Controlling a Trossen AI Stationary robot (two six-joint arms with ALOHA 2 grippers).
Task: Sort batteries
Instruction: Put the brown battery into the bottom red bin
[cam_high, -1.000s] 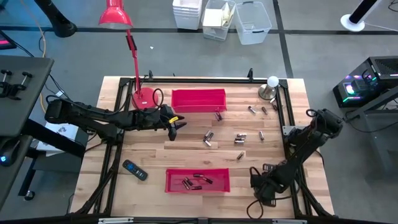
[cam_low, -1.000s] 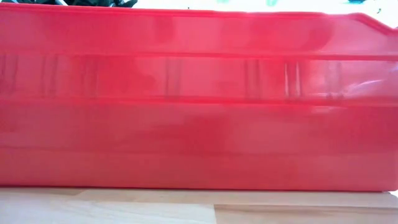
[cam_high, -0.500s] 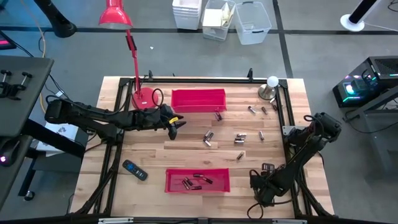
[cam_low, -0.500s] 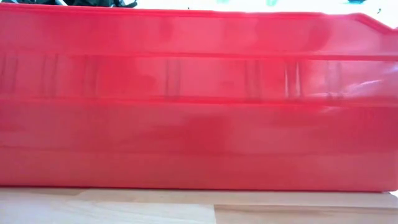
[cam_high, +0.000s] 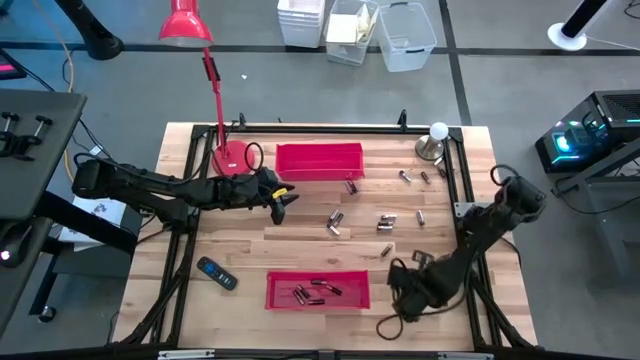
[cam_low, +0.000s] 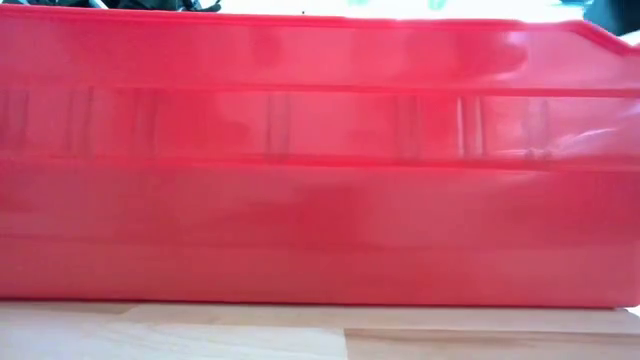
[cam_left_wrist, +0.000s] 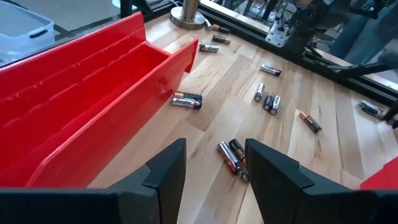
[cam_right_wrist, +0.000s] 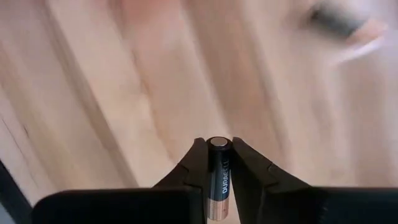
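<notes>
Several small dark and silvery batteries (cam_high: 385, 222) lie loose on the wooden table's middle and far right; they also show in the left wrist view (cam_left_wrist: 231, 154). A few more lie in the near red tray (cam_high: 317, 290). The far red tray (cam_high: 319, 160) shows no batteries. My right gripper (cam_high: 396, 276) is just right of the near tray, shut on one black and copper battery (cam_right_wrist: 218, 180). My left gripper (cam_high: 279, 200) is open and empty, left of the loose batteries, beside the far tray's near left corner (cam_left_wrist: 93, 93). My right gripper pinches the battery between its two fingers (cam_right_wrist: 194, 163) by its long sides. The battery lies along the fingers, and its silvery end (cam_right_wrist: 218, 143) shows at the fingertips.
A black handset with blue marks (cam_high: 216, 273) lies near the table's left front. A red lamp's base (cam_high: 229, 155) stands at the far left, and a white ball on a stand (cam_high: 436, 140) at the far right. The near tray's red wall (cam_low: 320, 160) fills the low view.
My right gripper has moved toward the table's left, closer to the near red tray, and has shut on the battery.
</notes>
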